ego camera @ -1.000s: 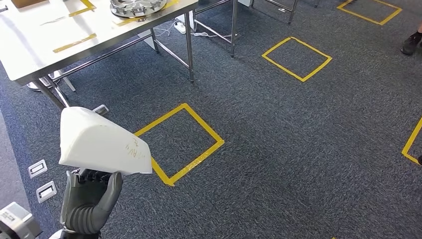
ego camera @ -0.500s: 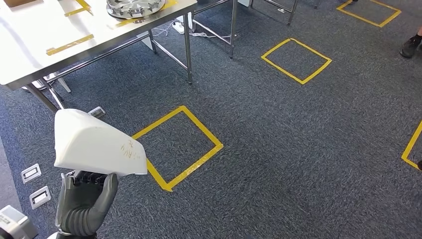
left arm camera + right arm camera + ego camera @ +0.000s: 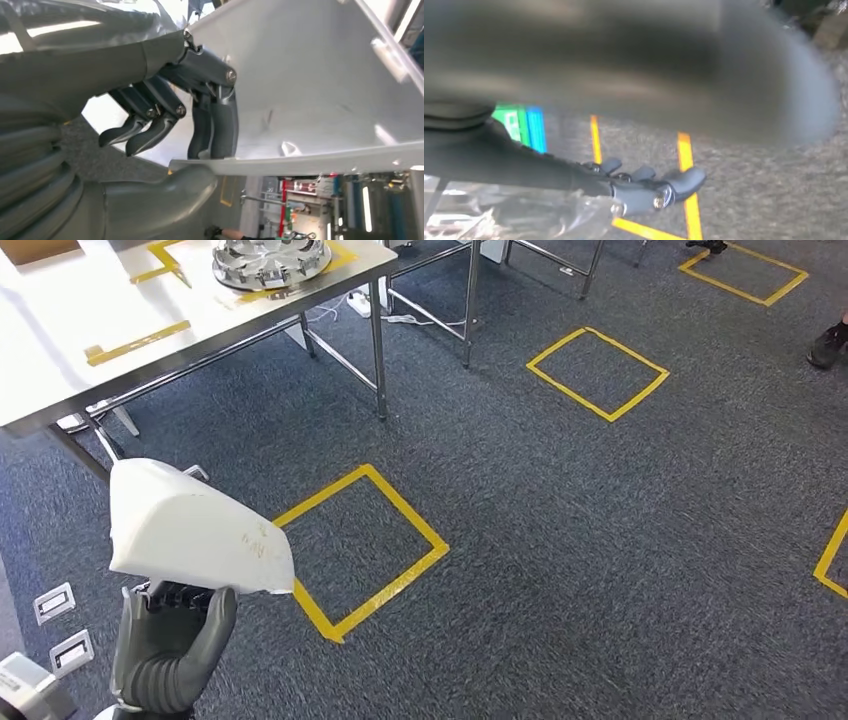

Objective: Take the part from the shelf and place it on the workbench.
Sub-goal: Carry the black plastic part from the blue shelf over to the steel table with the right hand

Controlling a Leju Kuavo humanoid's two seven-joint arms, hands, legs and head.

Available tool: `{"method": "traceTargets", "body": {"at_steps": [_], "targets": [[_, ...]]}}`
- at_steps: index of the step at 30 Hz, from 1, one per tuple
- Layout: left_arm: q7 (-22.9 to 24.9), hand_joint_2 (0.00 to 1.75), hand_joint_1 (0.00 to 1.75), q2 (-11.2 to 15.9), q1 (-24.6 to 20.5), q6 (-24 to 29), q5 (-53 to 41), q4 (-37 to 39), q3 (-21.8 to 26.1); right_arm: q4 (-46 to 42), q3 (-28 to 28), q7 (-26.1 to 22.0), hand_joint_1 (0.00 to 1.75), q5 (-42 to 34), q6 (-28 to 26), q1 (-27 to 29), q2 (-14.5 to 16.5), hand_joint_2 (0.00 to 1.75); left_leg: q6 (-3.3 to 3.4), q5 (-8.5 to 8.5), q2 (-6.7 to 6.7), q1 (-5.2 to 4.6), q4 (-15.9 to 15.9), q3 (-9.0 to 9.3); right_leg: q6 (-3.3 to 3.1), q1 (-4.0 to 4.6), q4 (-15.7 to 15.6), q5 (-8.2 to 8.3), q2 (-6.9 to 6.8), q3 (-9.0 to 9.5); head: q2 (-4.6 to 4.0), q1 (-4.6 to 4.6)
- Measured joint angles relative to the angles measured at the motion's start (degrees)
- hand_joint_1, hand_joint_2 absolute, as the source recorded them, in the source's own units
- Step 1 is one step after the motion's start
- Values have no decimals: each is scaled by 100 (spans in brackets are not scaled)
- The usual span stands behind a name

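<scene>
Part (image 3: 195,530) — white — held by left hand (image 3: 170,640).

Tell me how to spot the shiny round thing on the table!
Find the white workbench at the far left, with yellow tape strips on its top. At its far right corner, on a yellow-taped patch, sits the round metal part. It is the one silvery ring-shaped object there, unlike the plain white part that the left hand holds.

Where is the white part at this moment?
In the head view the white part sits low on the left, held up by the left hand, over the carpet just short of the workbench.
</scene>
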Motion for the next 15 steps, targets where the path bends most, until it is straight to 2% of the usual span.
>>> {"method": "traceTargets", "body": {"at_steps": [1, 2, 5, 6, 7, 8, 10, 11, 12, 15], "targets": [[-1, 175, 175, 1, -5, 2, -3, -4, 1, -1, -1, -1, 0, -1, -1, -1, -1, 0, -25, -22, 2, 2, 94, -21, -31, -14, -27, -20, 0, 47, 0, -22], [-1, 175, 175, 2, -11, 3, -5, -8, 2, -2, -1, -3, 0, -1, -2, -7, -2, 0, -51, -85, 3, 9, 290, -117, -56, -28, -54, -32, 2, 100, -1, -32], [0, 175, 175, 4, -5, 0, -8, -10, 2, -3, -2, -4, 0, 0, -2, -14, -4, 0, -113, -448, 6, 43, 1272, -718, -94, -39, -88, -116, 4, 224, -1, -63], [1, 175, 175, 5, -1, -1, -7, -10, 2, -3, -2, -4, 0, 0, -2, -9, -4, 0, -122, -517, 6, 52, 1474, -894, -90, -39, -88, -157, 6, 267, -1, -65], [1, 175, 175, 5, 2, 1, -7, -10, 2, -3, -1, -4, 0, -1, -2, -3, -4, 0, -126, -475, 7, 60, 1500, -992, -82, -40, -88, -201, 8, 321, -1, -65], [1, 175, 175, 5, 3, 2, -6, -10, 2, -3, -1, -4, 0, 0, -2, 0, -4, 0, -125, -302, 7, 67, 1338, -1005, -69, -42, -88, -250, 11, 387, -1, -66], [1, 175, 175, 6, 3, 3, -7, -8, 2, -3, -1, -5, 0, 0, -2, 3, -4, 0, -112, 261, 11, 74, 694, -868, -30, -45, -89, -353, 15, 525, -1, -68], [1, 175, 175, 7, 2, 2, -6, -6, 1, -3, 0, -7, 0, -1, -2, -2, -4, 0, -97, 408, 22, 62, 407, -817, -1, -44, -86, -395, 16, 566, -1, -76], [1, 175, 175, 7, 4, 0, -6, -5, 0, -3, 1, -8, 0, -1, -2, -6, -4, 0, -64, 502, 32, 46, 242, -781, 36, -43, -82, -432, 15, 586, -1, -82], [1, 175, 175, 15, 8, 3, -9, -13, -1, -5, 2, -17, 0, -1, 0, -12, 2, 0, 70, 487, 44, 15, 153, -714, 152, -49, -46, -492, 7, 636, -1, -91]]}}
